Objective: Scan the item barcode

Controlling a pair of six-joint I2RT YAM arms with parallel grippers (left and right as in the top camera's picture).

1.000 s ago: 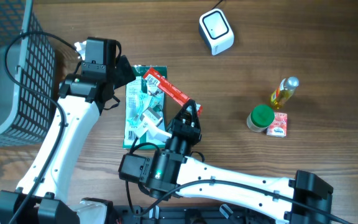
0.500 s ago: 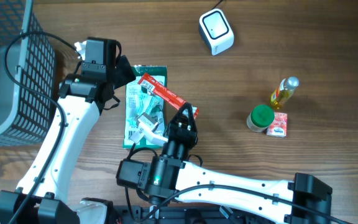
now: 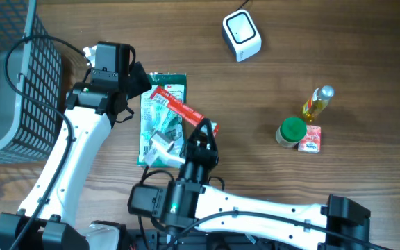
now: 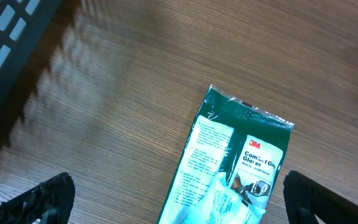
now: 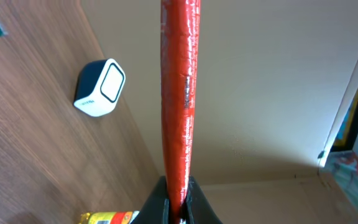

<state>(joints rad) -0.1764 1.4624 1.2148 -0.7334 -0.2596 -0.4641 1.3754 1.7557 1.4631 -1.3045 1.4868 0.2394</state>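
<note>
Grey plastic mesh makes up the basket (image 3: pixel 19 76) at the far left edge of the wooden bench (image 3: pixel 339 42). Just right of it is the left arm, its pincer (image 3: pixel 136 78) spread wide. In the left wrist view the two dark fingertips (image 4: pixel 39 199) sit in the bottom corners of the picture. The gap between them hangs over the top end of a green glove packet (image 4: pixel 229 168), which lies flat on the wood. Seen from overhead, that green packet (image 3: pixel 157 121) runs lengthwise away from the robot, right beside the left pincer.

Across the green packet slants the task's thing, a long red packet (image 3: pixel 179 105). Its upper left end is over the green packet's top and its lower right end is in the right pincer (image 3: pixel 203 135). That pincer is pressed together on the red packet. The right wrist view shows the dark jaws clamped on the foot of the thin red strip (image 5: pixel 178 93), seen edge-on and rising straight up the picture. Whether its barcode faces anything cannot be told.

Further right and toward the bench's far edge, well apart from the red packet, is the white scanner (image 3: pixel 242 35), its dark-rimmed face turned upward. At the right side is a close group: a yellow oil bottle (image 3: pixel 317 103), a green-lidded jar (image 3: pixel 290 132) and a small pink carton (image 3: pixel 311 139) touching the jar.
</note>
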